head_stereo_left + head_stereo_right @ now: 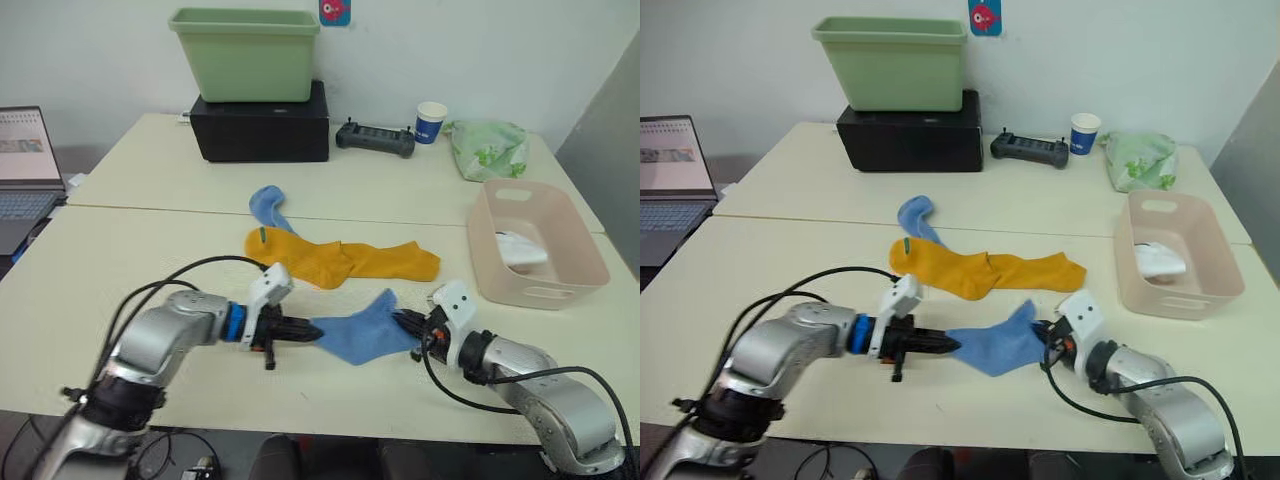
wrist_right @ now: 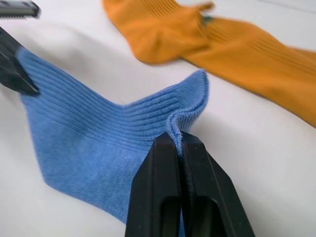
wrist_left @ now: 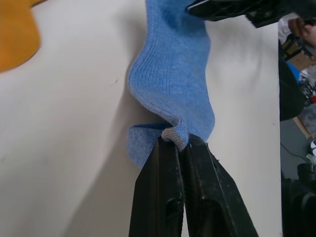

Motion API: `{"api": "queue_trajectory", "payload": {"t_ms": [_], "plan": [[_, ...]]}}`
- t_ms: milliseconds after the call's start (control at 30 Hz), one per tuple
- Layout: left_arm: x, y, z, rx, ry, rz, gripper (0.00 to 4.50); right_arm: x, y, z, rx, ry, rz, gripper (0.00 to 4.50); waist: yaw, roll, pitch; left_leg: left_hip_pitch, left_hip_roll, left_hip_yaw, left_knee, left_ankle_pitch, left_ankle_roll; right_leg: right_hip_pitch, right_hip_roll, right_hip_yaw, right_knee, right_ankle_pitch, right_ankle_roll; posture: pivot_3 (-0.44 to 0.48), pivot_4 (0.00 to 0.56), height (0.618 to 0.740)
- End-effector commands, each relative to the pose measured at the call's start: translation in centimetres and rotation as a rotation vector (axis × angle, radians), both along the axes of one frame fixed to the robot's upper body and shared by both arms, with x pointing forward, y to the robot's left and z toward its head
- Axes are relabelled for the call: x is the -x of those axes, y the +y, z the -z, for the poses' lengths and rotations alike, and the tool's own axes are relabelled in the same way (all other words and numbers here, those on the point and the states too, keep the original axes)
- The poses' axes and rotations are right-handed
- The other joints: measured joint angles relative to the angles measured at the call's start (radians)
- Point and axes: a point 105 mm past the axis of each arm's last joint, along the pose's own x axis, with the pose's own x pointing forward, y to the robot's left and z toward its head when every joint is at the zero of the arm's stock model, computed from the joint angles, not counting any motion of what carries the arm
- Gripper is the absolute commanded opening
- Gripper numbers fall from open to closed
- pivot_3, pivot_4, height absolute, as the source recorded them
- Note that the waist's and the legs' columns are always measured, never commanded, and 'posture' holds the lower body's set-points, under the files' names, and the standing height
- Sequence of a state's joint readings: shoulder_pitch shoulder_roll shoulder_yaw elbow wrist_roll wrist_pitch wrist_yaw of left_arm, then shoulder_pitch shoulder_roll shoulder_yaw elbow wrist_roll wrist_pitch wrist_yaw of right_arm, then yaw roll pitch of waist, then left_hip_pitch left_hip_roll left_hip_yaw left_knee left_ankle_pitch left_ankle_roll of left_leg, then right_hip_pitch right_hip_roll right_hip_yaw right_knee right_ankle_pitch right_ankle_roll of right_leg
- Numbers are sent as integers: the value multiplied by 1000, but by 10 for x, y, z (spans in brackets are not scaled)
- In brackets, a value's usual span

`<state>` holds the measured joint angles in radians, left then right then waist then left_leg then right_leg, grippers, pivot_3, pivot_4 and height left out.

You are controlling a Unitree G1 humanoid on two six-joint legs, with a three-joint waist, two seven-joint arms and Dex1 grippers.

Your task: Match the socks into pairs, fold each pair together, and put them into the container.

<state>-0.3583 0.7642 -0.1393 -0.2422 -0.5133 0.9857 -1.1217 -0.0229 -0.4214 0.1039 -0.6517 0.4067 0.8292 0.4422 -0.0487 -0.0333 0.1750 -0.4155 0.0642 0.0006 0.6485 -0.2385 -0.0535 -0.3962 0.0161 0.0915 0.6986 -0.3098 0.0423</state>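
The pale table (image 1: 150,250) carries everything. At its far edge a green tub (image 1: 245,52) sits on top of a black box (image 1: 262,125), with a black controller (image 1: 375,138), a paper cup (image 1: 431,121) and a pale green cloth bundle (image 1: 488,147) along to the right. A laptop (image 1: 25,165) stands at the far left.

The pink basket (image 1: 560,240) rests near the right edge of the table and has a white sock (image 1: 522,250) inside it.

In the middle of the table two mustard-yellow socks (image 1: 345,260) lie overlapping, end to end. A light blue sock (image 1: 270,208) lies just behind them, one end tucked under the yellow.

Nearer the front edge a second light blue sock (image 1: 365,330) is stretched between the two grippers. The left gripper (image 1: 305,331) has its fingers (image 3: 170,197) pressed tight together, pinching one bunched end of this sock. The right gripper (image 1: 408,322) has its fingers (image 2: 163,197) clamped just as tightly on the opposite edge, which puckers upward between them.
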Motion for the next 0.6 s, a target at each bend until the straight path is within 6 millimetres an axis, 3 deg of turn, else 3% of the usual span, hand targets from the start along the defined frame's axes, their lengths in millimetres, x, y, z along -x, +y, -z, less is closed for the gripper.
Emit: {"api": "queue_trajectory", "payload": {"t_ms": [33,100,200,400,600], "plan": [[-5,14,-6,-54,-4,-54,0,1,9,-8,-18,-39,-1,31,3,0,0,0,0,0,1,0,0,1,-1,0,0,0,0,0,150,719],[-21,22,-2,-79,0,-150,0,-4,9,-1,-3,-45,48,31,7,0,0,0,0,1,2,0,0,1,-1,0,0,0,0,0,150,719],[-38,10,1,-52,8,-209,0,-17,-2,3,35,-88,145,31,17,0,0,0,-1,0,4,0,0,2,0,-1,0,0,0,0,150,719],[-54,3,8,-94,-39,-250,0,-29,-27,6,103,-129,267,31,18,0,0,-2,0,1,8,0,0,2,0,1,0,1,0,0,150,719],[-59,21,-6,-103,-108,-273,1607,-28,-49,4,124,-119,314,0,17,0,0,-1,0,1,8,0,0,2,0,0,0,3,-3,0,150,719]]}}
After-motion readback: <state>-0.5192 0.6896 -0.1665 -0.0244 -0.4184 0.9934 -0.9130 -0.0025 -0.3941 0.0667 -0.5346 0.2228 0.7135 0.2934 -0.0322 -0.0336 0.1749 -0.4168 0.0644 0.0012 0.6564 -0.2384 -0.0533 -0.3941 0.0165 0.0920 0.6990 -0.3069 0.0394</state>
